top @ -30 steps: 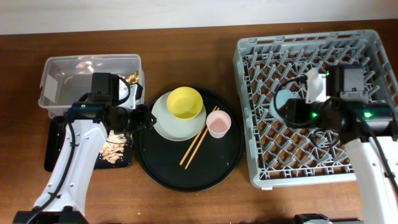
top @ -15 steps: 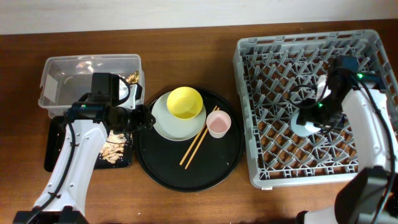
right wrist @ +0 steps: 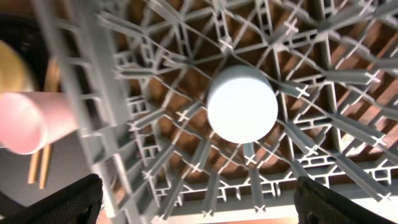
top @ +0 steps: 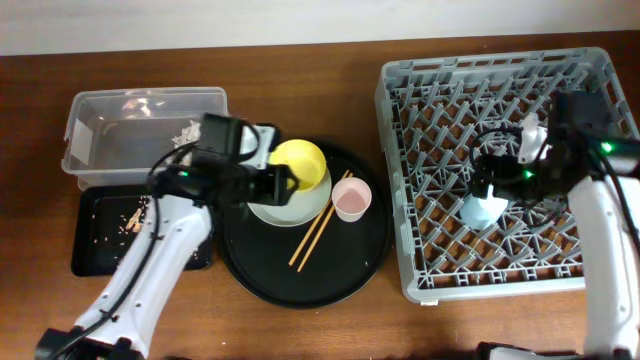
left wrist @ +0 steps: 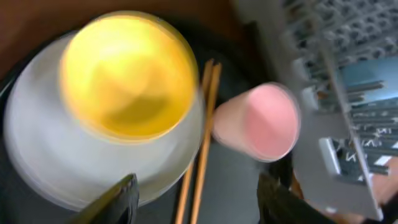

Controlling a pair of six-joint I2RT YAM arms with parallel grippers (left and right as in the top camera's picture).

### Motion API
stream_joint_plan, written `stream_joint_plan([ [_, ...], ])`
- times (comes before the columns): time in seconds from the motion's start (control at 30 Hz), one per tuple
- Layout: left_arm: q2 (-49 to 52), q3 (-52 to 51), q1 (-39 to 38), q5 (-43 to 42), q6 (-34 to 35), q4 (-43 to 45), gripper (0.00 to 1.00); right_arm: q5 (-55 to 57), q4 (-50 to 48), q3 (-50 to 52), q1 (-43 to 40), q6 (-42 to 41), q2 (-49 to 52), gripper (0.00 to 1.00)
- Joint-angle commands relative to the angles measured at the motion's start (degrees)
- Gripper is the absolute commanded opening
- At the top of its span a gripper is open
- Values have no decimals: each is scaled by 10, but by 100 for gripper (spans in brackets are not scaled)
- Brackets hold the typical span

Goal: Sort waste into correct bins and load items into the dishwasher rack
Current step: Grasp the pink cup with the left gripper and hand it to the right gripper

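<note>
The yellow bowl (left wrist: 127, 74) and pink cup (left wrist: 258, 121) were blurred in the left wrist view; the plate (top: 300, 207) was partly hidden by the left arm (top: 165, 235).

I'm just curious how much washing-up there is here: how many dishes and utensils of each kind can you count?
Cups: 2, the pink cup and the blue cup
Bowl: 1
Plate: 1
Chopsticks: 2
Total: 6

No readable text or labels appear anywhere.
</note>
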State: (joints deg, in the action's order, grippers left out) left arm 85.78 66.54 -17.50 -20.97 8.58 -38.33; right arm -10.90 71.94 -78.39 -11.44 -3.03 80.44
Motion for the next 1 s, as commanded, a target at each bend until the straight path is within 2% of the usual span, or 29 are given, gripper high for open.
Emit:
stream_joint_plan([
  [0.0, 28, 2, -60, 28, -5, 40, 61, -31, 3, -8, -2, -2, -20, 99],
  [0.13, 103, 2, -113, 30, -3, 99, 61, -40, 7, -8, -2, -2, -17, 99],
  [0.27, 172, 2, -122, 30, 25, 143, 60, -40, 8, -8, -2, -2, -17, 99],
  [0.3, 182, 2, -122, 30, 25, 143, 56, -40, 8, -8, -2, -2, -17, 99],
  [0.33, 193, 2, -122, 30, 25, 138, 47, -40, 8, -8, -2, -2, -17, 99],
  [0.4, 198, 2, -122, 30, 25, 123, 19, -40, 7, -8, -2, -2, -17, 99],
  [0.47, 197, 2, -122, 30, 25, 119, 2, -40, 7, -8, -2, -2, -17, 99],
  [0.6, 153, 3, -115, 28, 25, 103, 0, -39, 6, -8, -2, -2, -17, 99],
  [0.7, 68, 3, -77, 13, 56, 82, 0, -40, 8, -8, -2, -2, -17, 99],
  [0.8, 35, 3, 11, -202, 93, 119, 0, -184, 7, -7, -2, 84, -8, 99],
  [0.9, 43, 2, 50, -394, 107, 156, 0, -366, 7, 0, 2, 157, 10, 99],
  [0.97, 48, 2, 51, -429, 113, 160, 0, -448, 5, 2, 26, 190, 26, 98],
])
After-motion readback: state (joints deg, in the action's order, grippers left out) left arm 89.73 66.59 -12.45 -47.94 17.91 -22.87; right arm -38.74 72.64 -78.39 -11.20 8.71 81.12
